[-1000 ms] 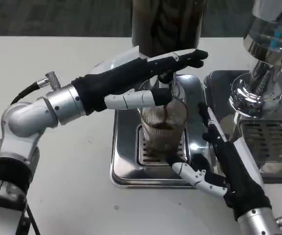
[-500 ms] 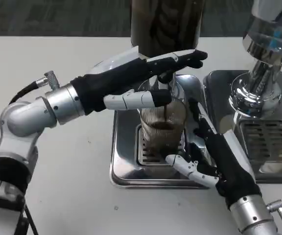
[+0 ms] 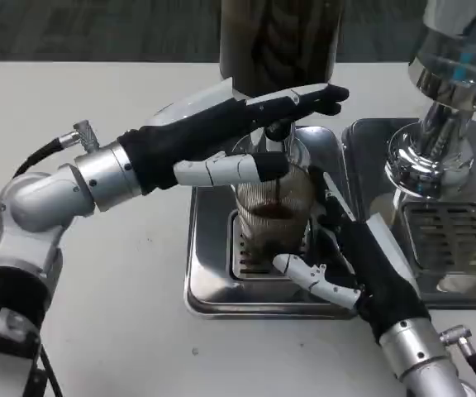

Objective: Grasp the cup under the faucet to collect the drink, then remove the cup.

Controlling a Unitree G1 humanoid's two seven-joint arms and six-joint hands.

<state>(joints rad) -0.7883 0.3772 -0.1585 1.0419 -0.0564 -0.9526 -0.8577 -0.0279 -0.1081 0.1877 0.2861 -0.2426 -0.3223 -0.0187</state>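
Two hands crowd the cup (image 3: 273, 217), which stands on the drip tray (image 3: 209, 248) under the faucet (image 3: 278, 132) with dark drink in its lower part. The left hand (image 3: 230, 141) lies flat over the faucet, fingers straight, gripping nothing. The right hand (image 3: 355, 260) sits at the cup's right side, fingers spread, near the tray's front edge; bare desk (image 3: 122, 289) lies left.

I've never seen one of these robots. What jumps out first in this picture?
In the middle, a ribbed clear cup stands on a shiny steel drip tray, with dark drink gathering in it under a tall dark dispenser. The left hand reaches in over the cup's top, fingers stretched toward the dispenser's tap. The right hand comes up from below, right beside the cup; whether it touches the cup is unclear.
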